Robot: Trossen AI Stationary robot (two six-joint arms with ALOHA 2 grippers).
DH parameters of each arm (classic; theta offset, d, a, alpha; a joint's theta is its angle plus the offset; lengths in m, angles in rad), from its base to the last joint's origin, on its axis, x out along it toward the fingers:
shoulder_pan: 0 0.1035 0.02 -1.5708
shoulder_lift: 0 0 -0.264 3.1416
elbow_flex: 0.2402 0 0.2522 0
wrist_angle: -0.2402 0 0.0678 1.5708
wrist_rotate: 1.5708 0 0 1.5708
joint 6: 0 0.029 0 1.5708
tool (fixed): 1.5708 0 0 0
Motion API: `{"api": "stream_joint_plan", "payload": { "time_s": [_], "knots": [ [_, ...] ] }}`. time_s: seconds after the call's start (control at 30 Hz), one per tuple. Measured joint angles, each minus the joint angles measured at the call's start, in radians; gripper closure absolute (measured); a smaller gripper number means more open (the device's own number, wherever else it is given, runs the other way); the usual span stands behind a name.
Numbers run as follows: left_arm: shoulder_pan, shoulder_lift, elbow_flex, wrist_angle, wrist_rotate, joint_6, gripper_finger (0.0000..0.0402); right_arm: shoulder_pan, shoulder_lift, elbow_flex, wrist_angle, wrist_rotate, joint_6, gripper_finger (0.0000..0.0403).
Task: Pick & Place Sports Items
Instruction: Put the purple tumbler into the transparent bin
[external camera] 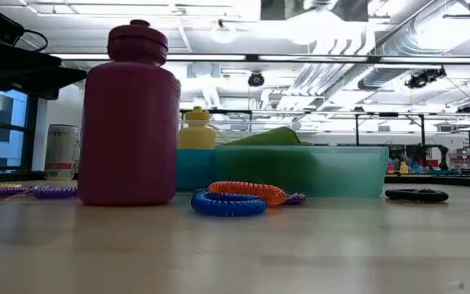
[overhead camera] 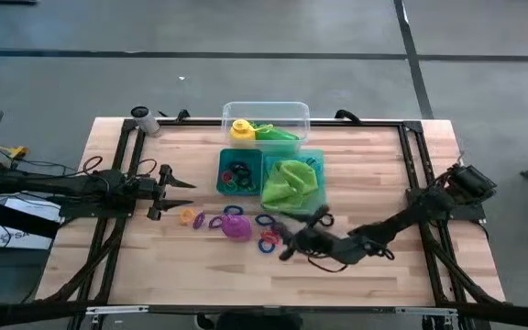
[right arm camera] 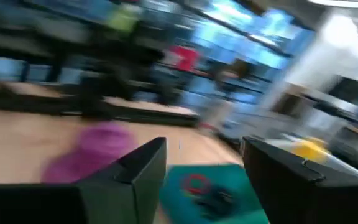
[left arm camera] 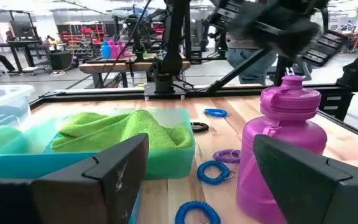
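A small purple bottle [overhead camera: 236,226] stands upright on the wooden table [overhead camera: 383,156], a little below the table's centre in the overhead view. Tiny coiled rings lie scattered around it: a blue ring [external camera: 228,203] and a red ring [external camera: 247,192] touch each other at about four o'clock from the bottle, purple rings [overhead camera: 216,221] sit just beside it at nine o'clock, and a black ring [external camera: 416,195] lies farther off toward three o'clock. At twelve o'clock from the bottle is a teal two-part tray [overhead camera: 222,161]; its left compartment holds several more rings [overhead camera: 238,176], and its right compartment holds a crumpled lime-green cloth [overhead camera: 291,183]. Beyond the tray, still at twelve o'clock, a clear plastic tub [overhead camera: 296,112] contains a small yellow bottle [overhead camera: 240,130] and a green cloth [overhead camera: 277,134]. The right gripper [overhead camera: 289,241] hovers high at about four o'clock from the purple bottle; its fingers stand apart with nothing visibly between them. The left gripper [overhead camera: 189,182] waits at ten o'clock from the bottle, pointing toward the tray, its fingers spread wide and empty.
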Motion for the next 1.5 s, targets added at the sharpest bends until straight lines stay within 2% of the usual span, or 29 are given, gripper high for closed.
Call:
{"api": "stream_joint_plan", "payload": {
  "time_s": [0.17, 0.3, 0.63, 0.8, 0.97, 1.5],
  "knots": [
    [0.0, 0.0, 0.0, 0.0, 0.0, 0.0, 0.0165, 0.004, 0.0, 0.0, -0.091, -0.271, 0.04, 0.0248],
    [0.0, 0.0, 0.0, 0.0, 0.0, 0.0, 0.0165, -0.009, 0.0, 0.0, -0.109, -0.356, 0.077, 0.025],
    [0.0, 0.0, 0.0, 0.0, 0.0, 0.0, 0.0165, -0.111, 0.0, 0.0, -0.075, -0.339, 0.233, 0.025],
    [0.0, 0.0, 0.0, 0.0, 0.0, 0.0, 0.0165, -0.167, 0.0, 0.0, -0.079, -0.339, 0.251, 0.025],
    [0.0, 0.0, 0.0, 0.0, 0.0, 0.0, 0.0165, -0.193, 0.0, 0.0, -0.091, -0.347, 0.375, 0.025],
    [0.0, 0.0, 0.0, 0.0, 0.0, 0.0, 0.0165, -0.196, 0.0, 0.0, -0.074, -0.319, 0.396, 0.025]
  ]
}}
